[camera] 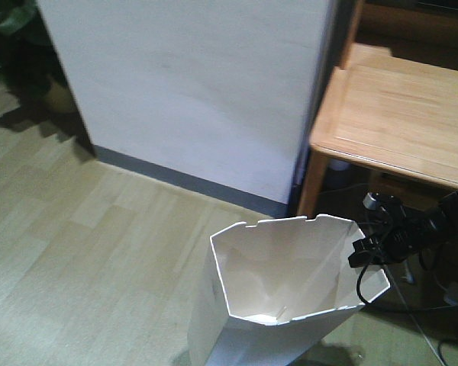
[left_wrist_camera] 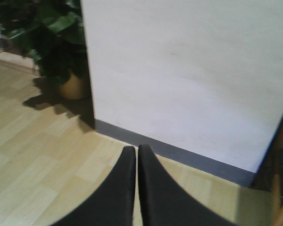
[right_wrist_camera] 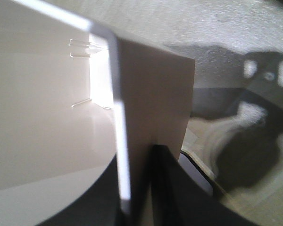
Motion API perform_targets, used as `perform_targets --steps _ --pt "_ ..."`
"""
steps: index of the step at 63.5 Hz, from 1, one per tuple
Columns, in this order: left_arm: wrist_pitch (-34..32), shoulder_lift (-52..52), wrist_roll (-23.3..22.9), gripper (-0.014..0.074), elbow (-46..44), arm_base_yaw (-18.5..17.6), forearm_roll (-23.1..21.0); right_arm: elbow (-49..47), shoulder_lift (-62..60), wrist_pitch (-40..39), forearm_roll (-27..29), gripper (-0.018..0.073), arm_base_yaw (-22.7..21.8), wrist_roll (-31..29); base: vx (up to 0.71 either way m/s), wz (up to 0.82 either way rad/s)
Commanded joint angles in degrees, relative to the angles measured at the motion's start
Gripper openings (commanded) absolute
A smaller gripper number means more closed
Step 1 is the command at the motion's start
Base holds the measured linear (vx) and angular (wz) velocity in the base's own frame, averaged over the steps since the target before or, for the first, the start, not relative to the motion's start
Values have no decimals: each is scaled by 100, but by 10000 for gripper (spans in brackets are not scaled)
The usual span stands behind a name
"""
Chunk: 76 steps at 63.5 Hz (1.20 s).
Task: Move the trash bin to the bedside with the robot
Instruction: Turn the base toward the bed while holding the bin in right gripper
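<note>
The white trash bin [camera: 278,286] with a faceted rim hangs tilted above the wood floor at the bottom middle of the front view. My right gripper [camera: 364,252], a slim black arm with cables, is shut on the bin's right rim wall. In the right wrist view the thin white wall [right_wrist_camera: 151,122] runs between my two black fingers [right_wrist_camera: 172,188], one inside the bin and one outside. My left gripper [left_wrist_camera: 137,149] is shut and empty, pointing at the floor near a white wall's grey skirting. The bed is out of view.
A white wall panel [camera: 191,84] with grey skirting stands ahead. A light wooden desk [camera: 401,114] is at the right, with cables [camera: 412,297] on the floor beneath it. A potted plant [left_wrist_camera: 61,42] stands far left.
</note>
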Motion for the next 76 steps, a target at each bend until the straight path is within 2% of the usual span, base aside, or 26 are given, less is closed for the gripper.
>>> perform_targets --steps 1,76 --pt "-376 -81 -25 -6 19 -17 -13 -39 -424 1282 373 -5 -14 89 -4 54" --pt "-376 -81 -25 -6 19 -17 -13 -39 -424 1282 373 -5 -14 89 6 45"
